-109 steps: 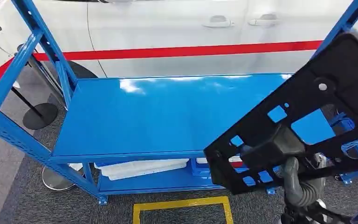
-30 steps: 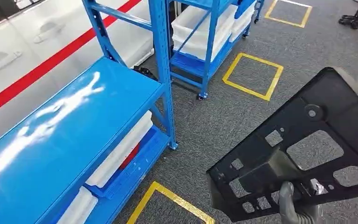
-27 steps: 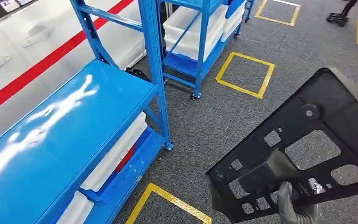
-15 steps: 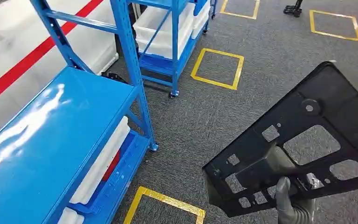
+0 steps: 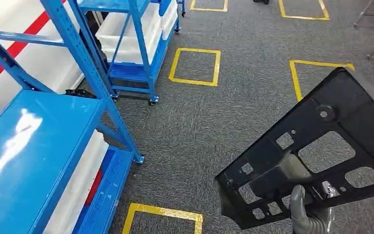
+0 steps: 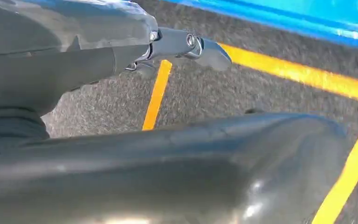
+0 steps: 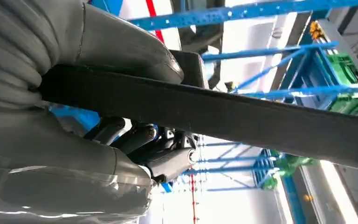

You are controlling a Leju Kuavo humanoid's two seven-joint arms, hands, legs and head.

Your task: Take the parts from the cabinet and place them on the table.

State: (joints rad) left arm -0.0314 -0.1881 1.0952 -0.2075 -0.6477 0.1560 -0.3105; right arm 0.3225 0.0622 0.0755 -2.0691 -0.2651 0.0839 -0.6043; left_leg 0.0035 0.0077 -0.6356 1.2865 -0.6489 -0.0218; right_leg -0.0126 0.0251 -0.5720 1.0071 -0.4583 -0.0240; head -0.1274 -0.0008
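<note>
Black plastic panel (image 5: 316,146) sticks up and away from the right hand (image 5: 304,214), which grips its bottom edge.

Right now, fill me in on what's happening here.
The right robot hand grips a flat black part with cut-out holes, holding it up tilted over the grey carpet with its yellow floor squares. The blue cabinet stands at the left, white trays on its lower shelf. The left robot hand hangs over the floor, holding nothing. The part is not yet on a table.
</note>
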